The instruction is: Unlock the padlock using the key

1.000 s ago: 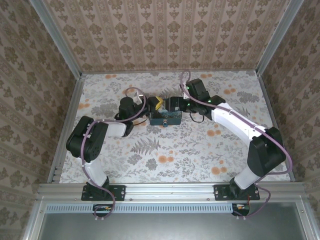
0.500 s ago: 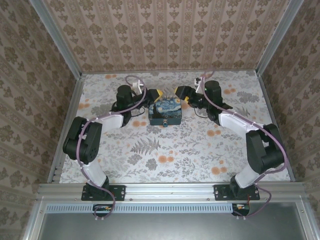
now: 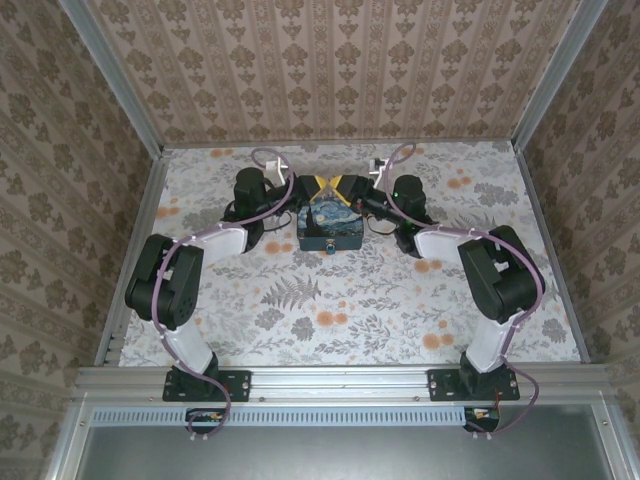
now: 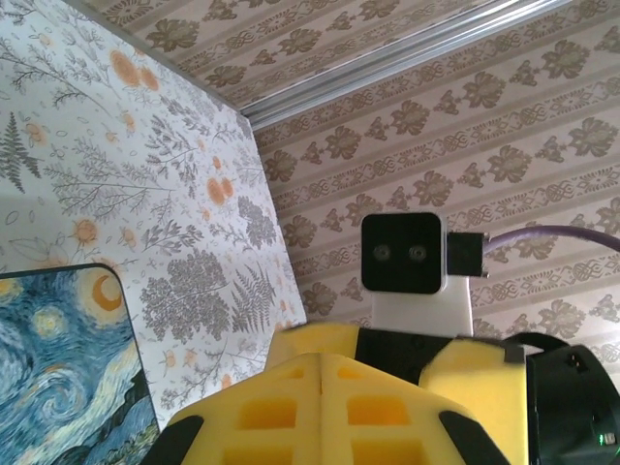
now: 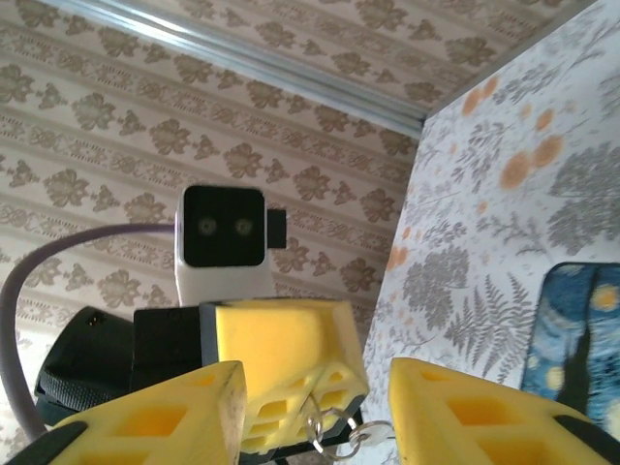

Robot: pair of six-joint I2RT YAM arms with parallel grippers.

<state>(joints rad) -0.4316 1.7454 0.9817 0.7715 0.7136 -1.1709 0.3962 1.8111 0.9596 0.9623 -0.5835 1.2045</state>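
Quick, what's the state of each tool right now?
Left tool: closed, key ring hanging from its tips.
Right tool: open, its fingers either side of the left tool's tips.

top camera looks down from behind my bases point(image 3: 210, 383), frame bottom; wrist cameras point(image 4: 402, 254) face each other closely, sharing the printed box point(image 3: 331, 224).

A robot test cell rather than a home: damask-wallpapered panel walls point(image 3: 330, 70), silver aluminium frame rails point(image 3: 345, 381), floral-printed counter point(image 3: 330, 300), two bolted-down black-and-white robot arms point(image 3: 185, 290).
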